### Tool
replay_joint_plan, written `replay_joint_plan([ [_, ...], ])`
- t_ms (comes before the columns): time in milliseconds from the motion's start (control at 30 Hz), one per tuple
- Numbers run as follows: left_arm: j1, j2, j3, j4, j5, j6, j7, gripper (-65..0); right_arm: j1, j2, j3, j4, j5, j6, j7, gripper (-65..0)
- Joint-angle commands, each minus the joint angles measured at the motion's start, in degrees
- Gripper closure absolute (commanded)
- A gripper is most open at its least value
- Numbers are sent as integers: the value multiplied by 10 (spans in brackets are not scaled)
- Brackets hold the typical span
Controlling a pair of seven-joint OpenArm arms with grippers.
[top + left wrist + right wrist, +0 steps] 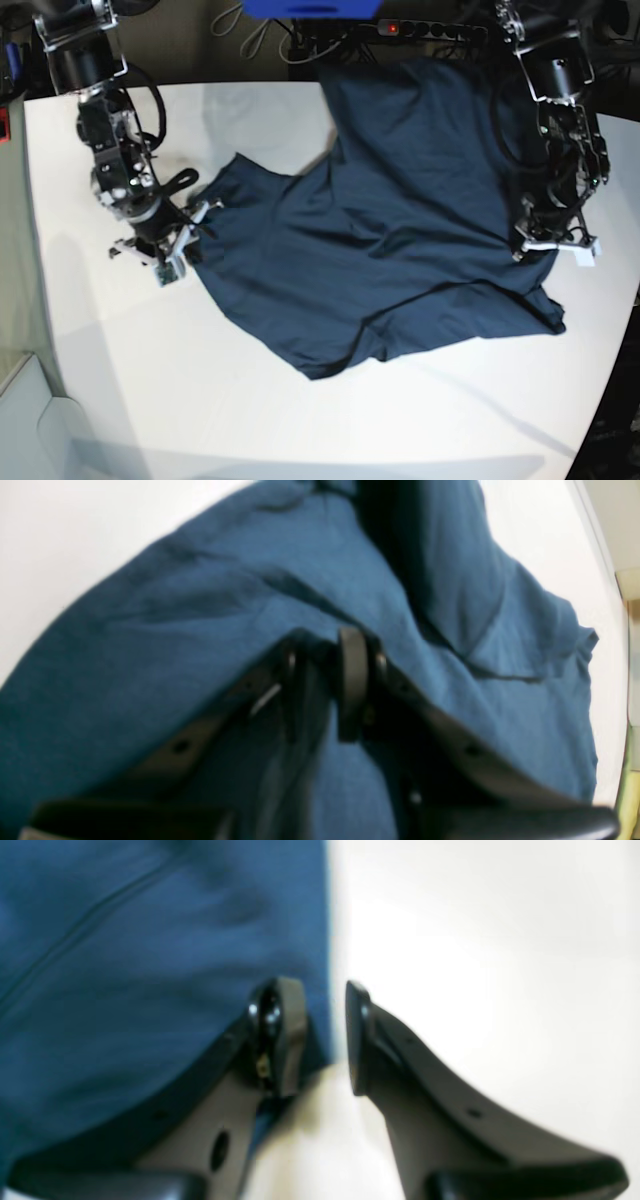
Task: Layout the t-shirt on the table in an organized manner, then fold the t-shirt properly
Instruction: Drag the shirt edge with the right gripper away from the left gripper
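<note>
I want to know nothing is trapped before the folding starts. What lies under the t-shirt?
Around the t-shirt the white table, both grippers and some cables show. The cloth lies rumpled with no clear lump, but anything flat beneath it would be covered and cannot be seen.

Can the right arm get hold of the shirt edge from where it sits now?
Probably yes. The right gripper stands only slightly open right at the t-shirt edge, one finger over cloth, the other over bare table. Nothing blocks it.

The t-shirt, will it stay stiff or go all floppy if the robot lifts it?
Probably floppy: the t-shirt already lies in soft wrinkles and folds. It looks thin, so likely light. On the smooth table it may slide and bunch when pulled.
</note>
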Motion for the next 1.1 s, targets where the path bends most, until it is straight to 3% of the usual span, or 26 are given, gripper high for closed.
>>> replay_joint_plan([
  [0,-10,1,4,17,8,4,25,-121,19,8,3,23,2,-4,14,-141],
  [133,-18,3,0,113,-3,4,85,-120,22,14,40,78,2,-4,1,-141],
  [200,-11,7,0,179,-42,6,131,-120,22,11,61,113,3,-4,-24,-141],
  [400,88,49,-1,310,-114,11,197,-119,-3,-28,67,186,4,-4,-67,-141],
  [467,136,67,4,337,-114,11,200,-119,-14,-51,65,190,4,3,-68,-141],
  [600,214,81,4,341,-108,8,194,-118,-17,-95,55,179,2,69,-71,-141],
  [800,229,67,-1,277,-42,5,193,-118,24,-127,17,108,1,73,-71,-141],
  [1067,185,27,1,228,0,4,125,-118,93,-122,-22,-51,1,73,-65,-140],
])
